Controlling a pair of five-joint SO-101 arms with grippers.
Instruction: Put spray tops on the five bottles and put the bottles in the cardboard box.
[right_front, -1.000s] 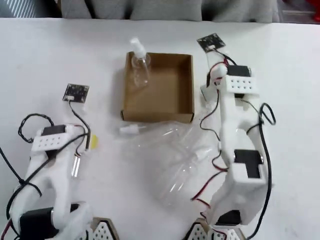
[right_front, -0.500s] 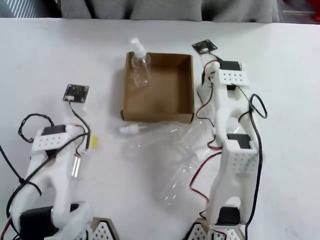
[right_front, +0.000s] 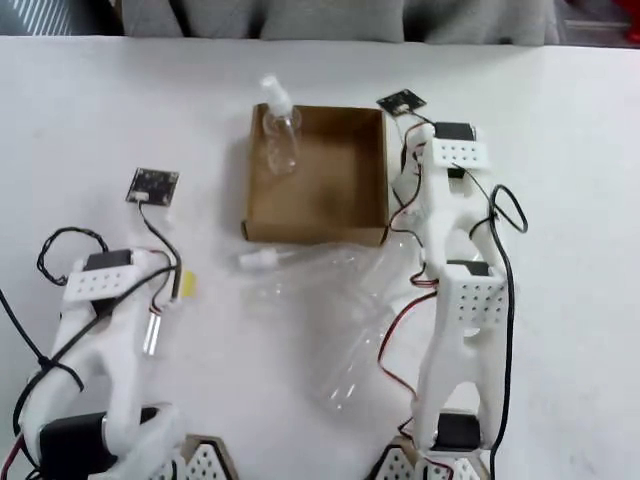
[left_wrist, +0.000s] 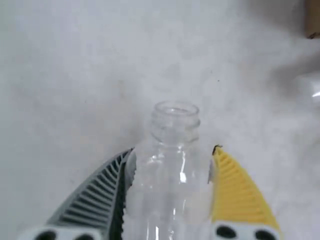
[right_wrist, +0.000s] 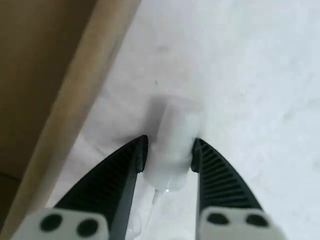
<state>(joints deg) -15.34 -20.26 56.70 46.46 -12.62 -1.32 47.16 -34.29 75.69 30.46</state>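
From the high view, the cardboard box (right_front: 315, 232) sits toward the far edge of the table (right_front: 100, 100), roughly midway across. One capped bottle (right_front: 280, 140) leans in the box's far left corner, so that one looks finished. Several loose clear bottles (right_front: 350, 300) lie in a heap between the box and the table's near edge. One of them seems to carry a white top, though that is hard to make out. The left arm (right_front: 100, 285) stands near the left edge and the right arm (right_front: 455, 155) just beside the box's right wall.

In the left wrist view, the left gripper (left_wrist: 173, 150) pinches an uncapped bottle (left_wrist: 175, 120) around its shoulder with the grey and yellow fingers. The open neck points clear of the fingers, probably so that a top can be set onto it. The high view shows nothing of that open neck.

In the right wrist view, the right gripper (right_wrist: 169, 141) has its black fingers pressed against the sides of a white spray top (right_wrist: 172, 130). The top rests on the table just beside the box wall (right_wrist: 85, 100). This looks like a pickup for the waiting bottle. From above, the arm hides both the top and the grip on it.
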